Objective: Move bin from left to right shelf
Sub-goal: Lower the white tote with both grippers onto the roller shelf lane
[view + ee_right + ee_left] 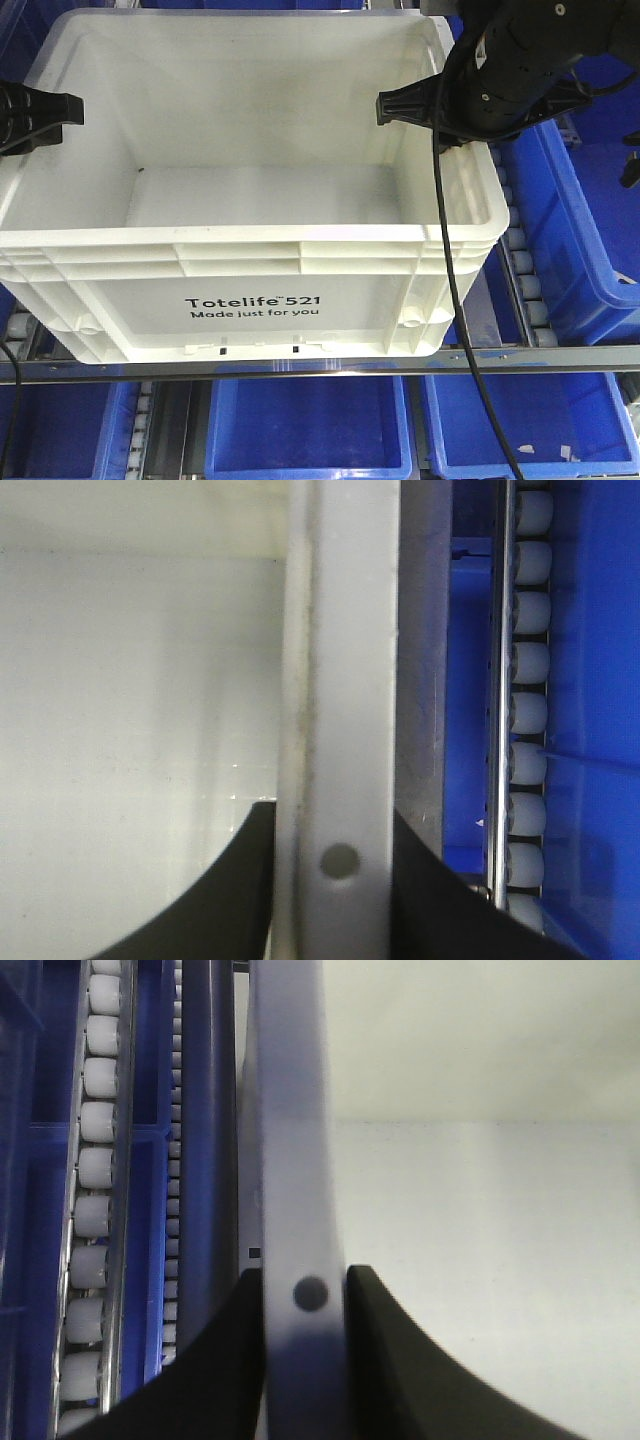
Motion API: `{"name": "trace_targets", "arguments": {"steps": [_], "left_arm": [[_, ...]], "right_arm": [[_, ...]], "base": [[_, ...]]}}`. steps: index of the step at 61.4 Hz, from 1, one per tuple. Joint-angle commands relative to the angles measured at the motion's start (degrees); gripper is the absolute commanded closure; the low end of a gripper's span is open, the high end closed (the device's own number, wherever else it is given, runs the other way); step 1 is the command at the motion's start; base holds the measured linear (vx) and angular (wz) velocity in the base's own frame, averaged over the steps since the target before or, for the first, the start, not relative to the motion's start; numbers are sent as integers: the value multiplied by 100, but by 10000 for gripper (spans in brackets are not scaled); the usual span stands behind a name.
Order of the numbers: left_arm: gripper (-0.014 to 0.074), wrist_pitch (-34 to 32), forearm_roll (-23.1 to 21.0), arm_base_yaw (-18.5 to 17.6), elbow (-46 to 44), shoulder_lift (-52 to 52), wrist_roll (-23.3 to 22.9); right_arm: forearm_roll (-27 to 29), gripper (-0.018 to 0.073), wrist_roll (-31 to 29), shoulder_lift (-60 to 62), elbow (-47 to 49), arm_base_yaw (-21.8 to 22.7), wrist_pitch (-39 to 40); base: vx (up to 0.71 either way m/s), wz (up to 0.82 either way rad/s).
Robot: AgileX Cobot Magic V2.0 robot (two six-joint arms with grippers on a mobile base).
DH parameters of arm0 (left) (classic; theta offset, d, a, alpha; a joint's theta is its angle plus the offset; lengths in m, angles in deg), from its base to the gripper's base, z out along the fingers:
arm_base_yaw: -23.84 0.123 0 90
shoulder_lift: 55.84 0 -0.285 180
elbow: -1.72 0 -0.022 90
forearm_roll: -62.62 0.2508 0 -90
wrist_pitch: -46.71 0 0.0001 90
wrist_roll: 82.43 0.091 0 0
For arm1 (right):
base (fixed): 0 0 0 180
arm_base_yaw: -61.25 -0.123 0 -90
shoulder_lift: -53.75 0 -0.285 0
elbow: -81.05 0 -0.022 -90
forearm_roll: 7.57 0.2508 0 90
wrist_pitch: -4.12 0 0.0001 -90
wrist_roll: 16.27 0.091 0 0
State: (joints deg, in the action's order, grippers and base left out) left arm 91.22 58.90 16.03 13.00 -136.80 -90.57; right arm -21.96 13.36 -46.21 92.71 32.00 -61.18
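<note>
Between the two grippers sits the bin point(250, 190), big, white and empty. The left gripper point(305, 1360) has one black finger on each side of the bin's left wall, and both fingers touch the rim, so it is pinching that wall. The right gripper point(335, 880) does the same on the bin's right wall, with its fingers pressed against both faces of the rim. Each hand is closed narrow on a thin wall, and each one is as near to the bin as the other.

The bin's long side runs from one gripper across to the other. Its printed side faces the front camera. To go to the right shelf, the bin has to travel past the right gripper's side, so I think both arms must move together and stay level, or the bin could tip or slip.

Under the bin are white rollers point(95, 1170) on a metal rack point(560, 357). Just beyond the right gripper is a blue bin point(585, 230), very close to the white one. More blue bins point(310, 425) sit below. Room on the right looks tight.
</note>
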Motion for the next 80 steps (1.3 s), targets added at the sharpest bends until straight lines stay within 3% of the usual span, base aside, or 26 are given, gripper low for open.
{"name": "trace_targets", "arguments": {"steps": [1,80], "left_arm": [[505,-685,22,-39,-260,258,93],[505,-701,22,-39,-260,258,93]], "right_arm": [[-626,550,-66,261,236,88,262],[-724,550,-66,261,236,88,335]], "base": [[-4,2],[-1,0]]}}
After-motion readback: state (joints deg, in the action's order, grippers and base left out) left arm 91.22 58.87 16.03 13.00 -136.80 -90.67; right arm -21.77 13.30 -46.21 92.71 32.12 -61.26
